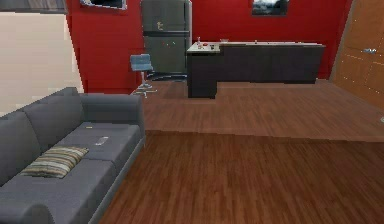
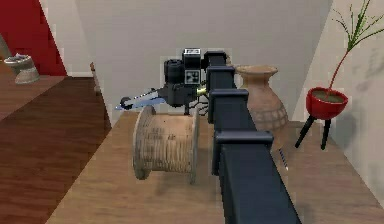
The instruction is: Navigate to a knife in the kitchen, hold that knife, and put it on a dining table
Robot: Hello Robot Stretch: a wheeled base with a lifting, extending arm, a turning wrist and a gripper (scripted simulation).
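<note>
The arm [image 2: 240, 140] rises as a dark bar in the arm side view, ending in two white marked squares. Left of them sits the gripper [image 2: 128, 102], its thin fingers pointing toward the view's left in front of a grey wall. A wooden cable-spool table [image 2: 165, 142] stands right beneath it, so I cannot tell whether it holds anything. In the forward view the kitchen lies far ahead, with a dark counter [image 1: 255, 62] against red walls. Small items [image 1: 205, 46] lie on the counter's left end, too small to name.
A grey sofa [image 1: 70, 150] with a striped cushion [image 1: 55, 160] stands at the forward view's left. A grey fridge [image 1: 165, 38] and a blue chair [image 1: 143, 68] stand beside the counter, across open wood floor. By the arm are a clay vase [image 2: 258, 95] and a red potted plant [image 2: 328, 100].
</note>
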